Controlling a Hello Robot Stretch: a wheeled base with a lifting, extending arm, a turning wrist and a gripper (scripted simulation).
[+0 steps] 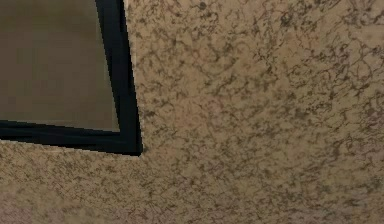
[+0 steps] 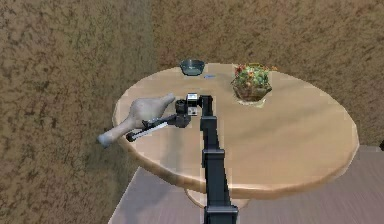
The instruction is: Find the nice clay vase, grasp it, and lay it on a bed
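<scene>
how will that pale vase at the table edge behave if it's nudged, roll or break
The pale vase looks rounded and is turned on its side, so it would probably roll easily. Its narrow end reaches past the round table's rim, so a nudge might tip it off. If clay, it is likely rigid and breakable.

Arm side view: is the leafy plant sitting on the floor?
No: the leafy plant stands on the round wooden table, near its far edge, right of a small dark bowl.
</scene>
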